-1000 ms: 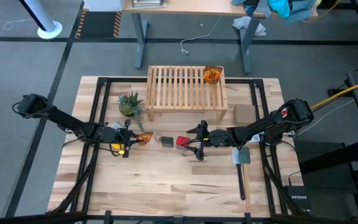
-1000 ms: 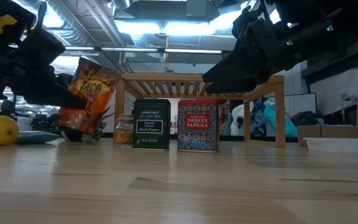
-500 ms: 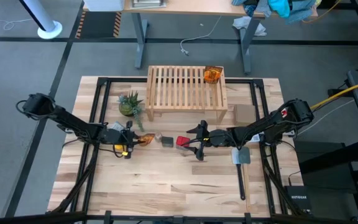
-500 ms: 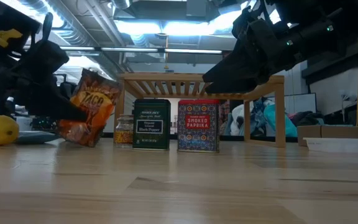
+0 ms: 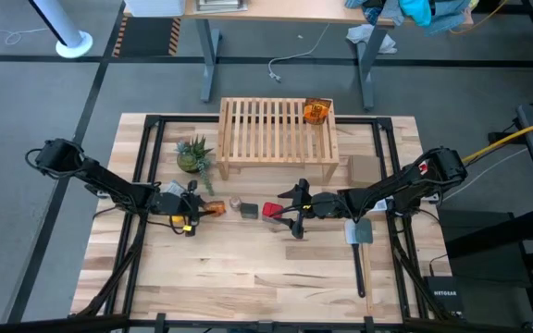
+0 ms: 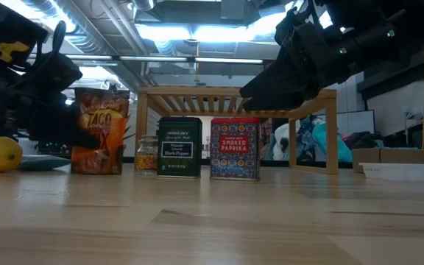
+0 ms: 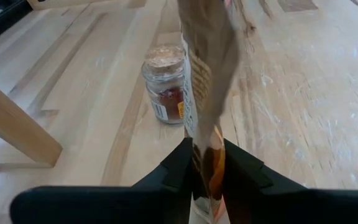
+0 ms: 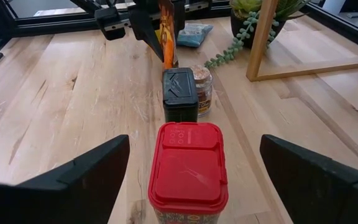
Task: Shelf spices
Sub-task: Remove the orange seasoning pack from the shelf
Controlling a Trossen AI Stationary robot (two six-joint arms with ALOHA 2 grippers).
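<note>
Tilted a second ago, now upright: orange packet (image 6: 99, 131) stands on the table (image 5: 248, 277), long axis vertical, printed face toward the low camera, in line with the jar (image 6: 147, 154), grey box (image 6: 179, 146) and red tin (image 6: 235, 149), before the shelf (image 5: 276, 137). Left gripper (image 7: 207, 171) flanks the packet's lower edge, fingers (image 7: 178, 168) narrowly parted; firm grip or release cannot be told. Right gripper (image 8: 191, 155) spread wide either side of the tin, untouched. Second packet (image 5: 316, 111) upon the shelf.

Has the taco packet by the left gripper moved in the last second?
Yes. The packet now stands upright on the table, lower than before against the shelf top; it was tilted and lifted.
</note>
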